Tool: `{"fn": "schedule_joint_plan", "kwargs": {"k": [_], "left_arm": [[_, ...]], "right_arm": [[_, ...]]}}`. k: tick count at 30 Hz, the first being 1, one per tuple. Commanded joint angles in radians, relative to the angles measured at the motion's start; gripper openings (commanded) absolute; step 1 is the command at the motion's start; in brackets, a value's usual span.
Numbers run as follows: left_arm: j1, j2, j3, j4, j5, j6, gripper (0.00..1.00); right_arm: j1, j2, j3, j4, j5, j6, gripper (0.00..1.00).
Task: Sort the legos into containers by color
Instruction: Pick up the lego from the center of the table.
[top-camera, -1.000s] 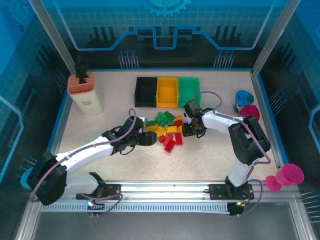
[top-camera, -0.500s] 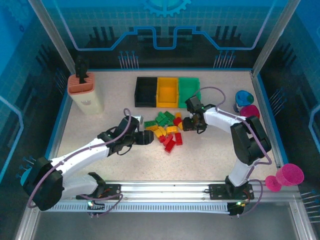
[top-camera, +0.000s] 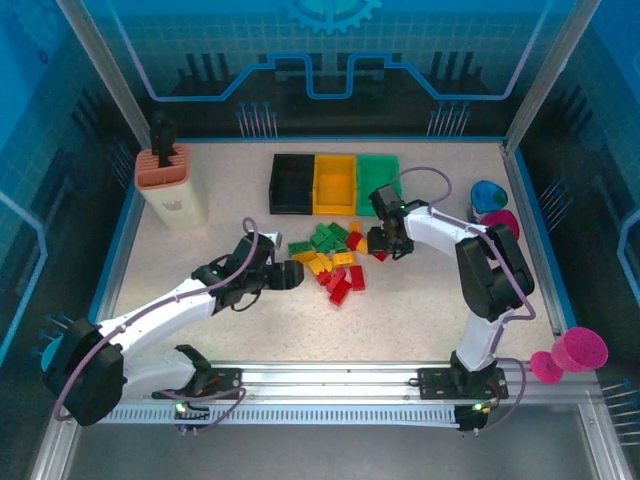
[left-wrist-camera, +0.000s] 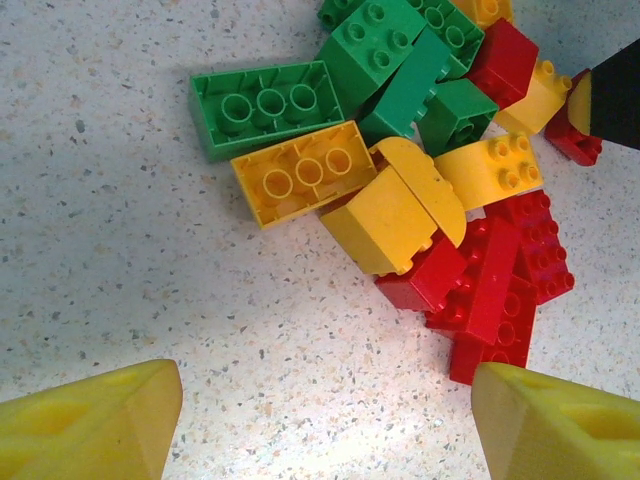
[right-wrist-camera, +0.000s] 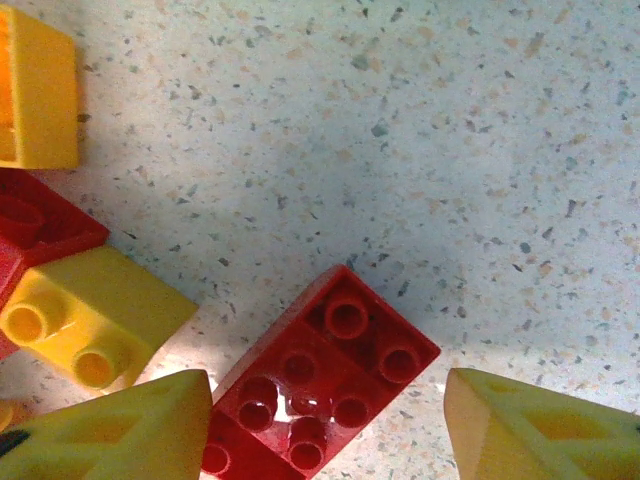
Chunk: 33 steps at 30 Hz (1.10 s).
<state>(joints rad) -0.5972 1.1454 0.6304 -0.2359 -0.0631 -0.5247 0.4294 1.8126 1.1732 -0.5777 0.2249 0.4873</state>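
Right gripper (right-wrist-camera: 325, 430) has just spread its jaws. They straddle a red brick (right-wrist-camera: 322, 385) lying ungripped on the table (right-wrist-camera: 450, 150) at the lego pile (top-camera: 330, 262)'s right edge. Left gripper (left-wrist-camera: 325, 420) wide open, empty, beside the pile. I judge a pick is being lined up.

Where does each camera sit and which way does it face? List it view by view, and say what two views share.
Top external: above and behind the arms, looking down on the table, bins and brick pile; both arms, left gripper and right gripper show.
Left wrist: on the left arm, looking down at the pile; its yellow fingertips frame the bottom corners.
Right wrist: on the right arm, looking down at a red brick between its own fingertips.
Shared: top and left wrist views both show the pile.
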Motion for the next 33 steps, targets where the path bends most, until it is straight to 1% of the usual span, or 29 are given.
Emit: {"fn": "schedule_joint_plan", "kwargs": {"k": [1, 5, 11, 16, 25, 29, 33], "left_arm": [[0.011, -0.025, -0.018, -0.005, -0.011, 0.003, 0.77], [0.013, -0.027, -0.017, -0.002, -0.009, 0.007, 0.77], [0.016, -0.026, -0.021, 0.003, -0.012, 0.009, 0.77], [0.018, -0.029, -0.028, 0.009, -0.008, 0.006, 0.77], [0.022, -0.032, -0.043, 0.030, -0.002, -0.002, 0.77], [0.023, -0.034, -0.037, 0.020, -0.004, 0.002, 0.77], [0.025, -0.048, -0.040, 0.015, -0.014, 0.001, 0.77]], "right_arm": [[-0.011, 0.023, 0.035, -0.040, 0.027, 0.026, 0.65], [-0.011, 0.057, 0.053, -0.044, 0.017, 0.031, 0.65], [-0.009, 0.072, 0.056, -0.036, -0.007, 0.037, 0.63], [-0.008, 0.049, 0.019, -0.032, -0.017, 0.042, 0.61], [0.006, 0.000, -0.060, -0.007, 0.009, 0.083, 0.60], [0.021, -0.012, -0.048, -0.013, 0.030, 0.087, 0.55], [0.029, -0.012, -0.025, -0.038, 0.049, 0.080, 0.44]]}}
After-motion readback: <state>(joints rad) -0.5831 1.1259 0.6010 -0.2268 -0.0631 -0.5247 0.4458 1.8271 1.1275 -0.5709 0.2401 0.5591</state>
